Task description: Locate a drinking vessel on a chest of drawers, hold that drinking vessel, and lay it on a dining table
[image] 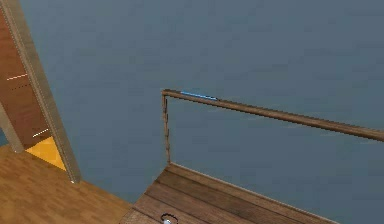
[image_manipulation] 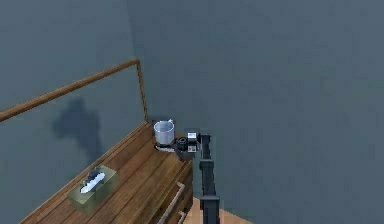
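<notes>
Forward view first: a bare blue-grey wall [image: 250, 50] stands close ahead, with a wooden door frame [image: 45, 90] up the left side and plank floor [image: 40, 190] below it. At the bottom lies the wooden top of the chest of drawers [image: 220, 200], with a thin wooden rail [image: 270, 112] running above its back edge. A small round grey thing [image: 168, 218] sits on that top at the picture's very bottom edge, too cut off for me to name. Arm side view next: the cup [image_manipulation: 164, 131], grey and upright with its mouth facing up, stands on the chest of drawers [image_manipulation: 140, 175] at the far right corner of the top, close to the wall [image_manipulation: 280, 80]. The arm [image_manipulation: 208, 175] rises from the bottom edge, and the claw [image_manipulation: 175, 143] at its end points toward the picture's left, so the cup lies just beside it on that side. I cannot tell whether the fingers touch the cup. Nor can I tell how the claw is set or whether it has hold of anything, since the cup rests on the wood right at its tip. A flat greenish box [image_manipulation: 93, 184] with something white on top lies well apart, further left along the top, and the rail [image_manipulation: 70, 92] slants behind it. To my eye the grasp is the step in hand, and with the cup at the corner a sideways nudge could push it off.
</notes>
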Available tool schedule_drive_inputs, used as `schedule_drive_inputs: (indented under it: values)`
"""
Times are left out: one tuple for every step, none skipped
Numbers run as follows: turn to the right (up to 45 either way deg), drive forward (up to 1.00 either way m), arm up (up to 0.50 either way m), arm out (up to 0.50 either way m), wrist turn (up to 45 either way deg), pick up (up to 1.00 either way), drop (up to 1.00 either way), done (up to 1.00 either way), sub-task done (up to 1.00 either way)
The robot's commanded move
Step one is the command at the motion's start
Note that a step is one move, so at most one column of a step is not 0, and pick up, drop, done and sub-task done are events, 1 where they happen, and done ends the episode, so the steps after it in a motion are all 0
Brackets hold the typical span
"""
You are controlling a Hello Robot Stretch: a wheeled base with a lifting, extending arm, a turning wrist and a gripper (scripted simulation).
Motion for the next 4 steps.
schedule_drive_inputs:
  values:
    - [0.0, 0.0, 0.34, 0.0, 0.0, 0.0, 0.0, 0.0, 0.0]
    - [0.0, 0.0, 0.0, 0.0, -45.0, 0.0, 0.0, 0.0, 0.0]
    - [0.0, 0.0, 0.0, 0.0, -45.0, 0.0, 0.0, 0.0, 0.0]
    - [0.0, 0.0, 0.0, 0.0, -12.0, 0.0, 0.0, 0.0, 0.0]
